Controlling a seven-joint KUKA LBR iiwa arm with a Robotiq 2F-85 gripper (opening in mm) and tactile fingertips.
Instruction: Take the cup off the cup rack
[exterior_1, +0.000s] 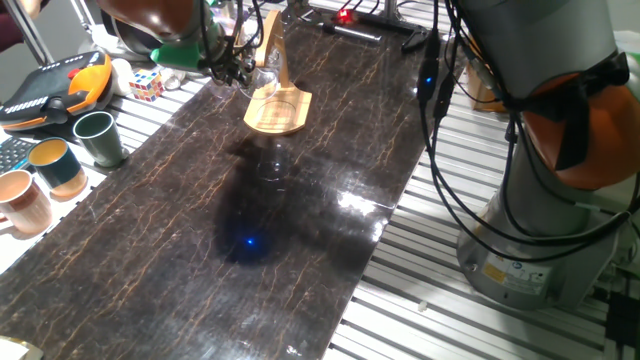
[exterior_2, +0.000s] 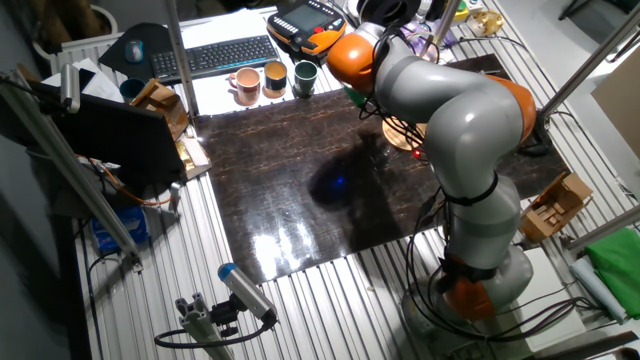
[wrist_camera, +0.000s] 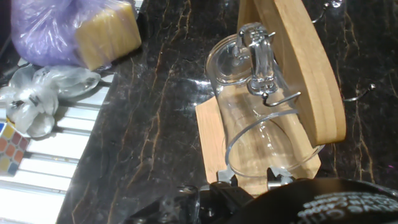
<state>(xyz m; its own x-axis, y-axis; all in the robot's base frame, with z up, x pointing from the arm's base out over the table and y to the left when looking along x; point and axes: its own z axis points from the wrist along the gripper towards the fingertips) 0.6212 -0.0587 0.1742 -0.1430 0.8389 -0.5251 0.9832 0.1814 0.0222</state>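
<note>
The cup (wrist_camera: 261, 124) hung on the cup rack (wrist_camera: 298, 68) in the middle of the hand view, a clear glass tumbler caught by its handle on a small metal hook (wrist_camera: 264, 71) fixed to the wooden upright. Its open mouth pointed toward the camera and its body lay over the rack's flat wooden base. In one fixed view the rack stood near the upper centre of the frame on the dark marbled desk (exterior_1: 300, 220), with the gripper (exterior_1: 235, 68) just beside it at the upper left.

At the bottom edge of the hand view two fingertips (wrist_camera: 225, 177) showed on either side of the cup's rim. I could not tell whether they were pressing on the glass or only standing around it.

The cup looked light, hard and rigid, and I would guess slippery and breakable, so too firm a squeeze or a knock against the upright could crack it. The best hold seemed to be across the wall near the mouth. It would probably need lifting along the hook rather than pulling straight away, or the handle might snag.
</note>
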